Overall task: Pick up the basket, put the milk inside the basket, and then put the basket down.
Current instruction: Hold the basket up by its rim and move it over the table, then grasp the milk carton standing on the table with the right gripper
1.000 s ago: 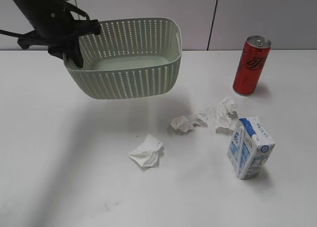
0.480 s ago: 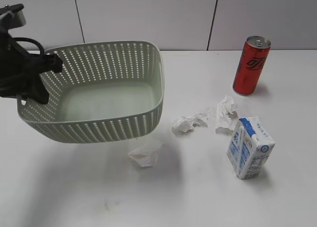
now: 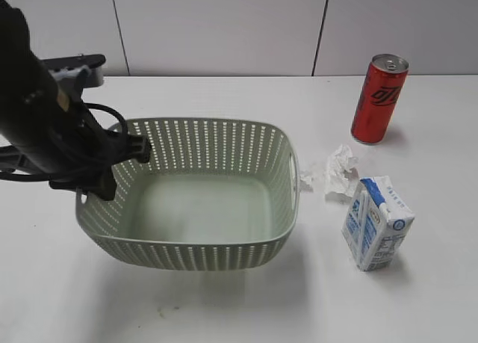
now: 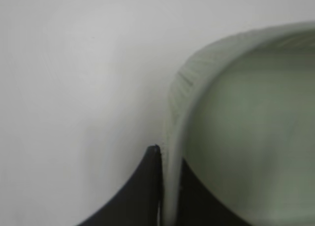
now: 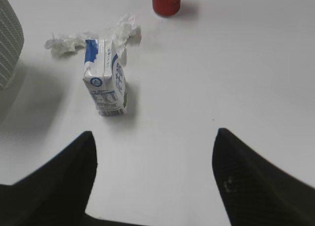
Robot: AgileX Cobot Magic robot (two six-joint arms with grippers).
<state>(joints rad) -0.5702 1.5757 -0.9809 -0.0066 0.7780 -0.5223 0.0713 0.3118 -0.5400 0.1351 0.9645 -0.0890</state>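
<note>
The pale green basket [image 3: 216,208] is upright and empty near the middle of the table, low over it; I cannot tell if it touches. My left gripper [image 3: 112,171] is shut on its left rim, and the left wrist view shows the jaws [image 4: 170,157] pinching the rim [image 4: 206,58]. The white and blue milk carton [image 3: 377,222] stands upright to the right of the basket, apart from it. In the right wrist view the milk [image 5: 106,85] stands ahead and left of my right gripper [image 5: 153,137], which is open and empty above the table. The basket's edge [image 5: 9,44] shows at the left.
A red soda can [image 3: 379,98] stands at the back right, also in the right wrist view [image 5: 166,0]. Crumpled tissue [image 3: 332,170] lies between the basket and the milk, and behind the carton in the right wrist view [image 5: 127,26]. A white wall runs behind the table.
My left gripper has carried the basket from the back left down and forward to the middle of the table. It now hides the tissues that lay there. The milk and can have not moved.
</note>
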